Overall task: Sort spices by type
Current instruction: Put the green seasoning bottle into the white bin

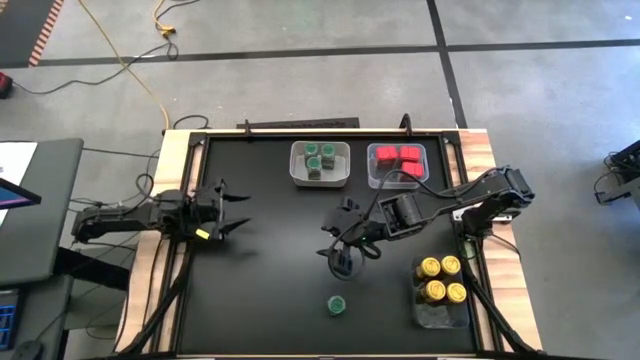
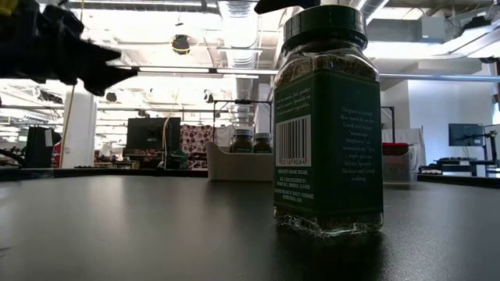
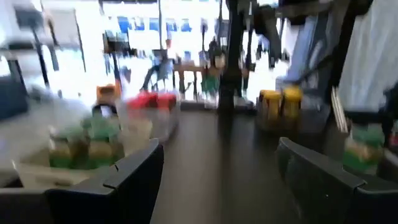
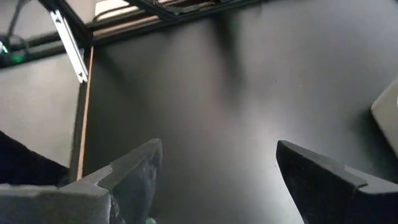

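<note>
One green-lidded spice jar [image 1: 338,304] [image 2: 328,125] stands upright on its base on the black table [image 1: 270,280], near the front edge. My right gripper [image 1: 340,238] [image 4: 217,174] hangs open above the table's middle, tipped downward, a little farther back than this jar and touching nothing. My left gripper [image 1: 240,212] [image 3: 217,180] is open and level at the table's left side, pointing across the table, with nothing between its fingers. Other spices sit sorted in bins: green-lidded jars [image 1: 320,158], red boxy ones [image 1: 398,156] and yellow-lidded jars [image 1: 442,280].
The green-jar bin [image 1: 298,176] and the red-box bin [image 1: 374,180] stand side by side at the far edge. The yellow-jar bin [image 1: 440,318] stands at the near right corner. Bare black table lies between my left gripper and the lone jar.
</note>
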You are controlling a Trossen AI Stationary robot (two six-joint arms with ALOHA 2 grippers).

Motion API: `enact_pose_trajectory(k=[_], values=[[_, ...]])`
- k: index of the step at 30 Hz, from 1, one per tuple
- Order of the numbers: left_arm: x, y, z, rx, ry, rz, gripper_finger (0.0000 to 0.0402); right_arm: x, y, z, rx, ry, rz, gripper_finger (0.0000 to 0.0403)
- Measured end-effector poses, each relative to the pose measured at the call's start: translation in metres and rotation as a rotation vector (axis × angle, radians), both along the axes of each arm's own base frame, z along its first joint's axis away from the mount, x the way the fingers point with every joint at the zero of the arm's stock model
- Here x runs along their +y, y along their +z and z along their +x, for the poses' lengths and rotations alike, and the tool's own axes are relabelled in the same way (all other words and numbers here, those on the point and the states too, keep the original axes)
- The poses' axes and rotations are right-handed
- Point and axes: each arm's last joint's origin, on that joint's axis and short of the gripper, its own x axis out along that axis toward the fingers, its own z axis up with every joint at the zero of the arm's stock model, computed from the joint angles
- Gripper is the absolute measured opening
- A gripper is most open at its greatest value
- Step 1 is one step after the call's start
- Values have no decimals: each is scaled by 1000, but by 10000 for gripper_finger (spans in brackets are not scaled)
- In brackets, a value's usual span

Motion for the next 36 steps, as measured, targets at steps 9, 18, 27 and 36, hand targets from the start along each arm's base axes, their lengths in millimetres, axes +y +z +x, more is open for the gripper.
enact_pose_trajectory(k=[9,18,27,36], values=[[-2,-2,1,48,-57,-81,297,0,-1,-1,10,134,-164,344],[-2,-3,1,56,-56,-77,297,1,-5,-4,61,372,-431,344],[-2,-3,1,60,-55,-73,297,16,-10,-16,130,653,-664,344],[-2,-3,1,60,-55,-73,297,49,-10,-27,65,1010,-987,344]])
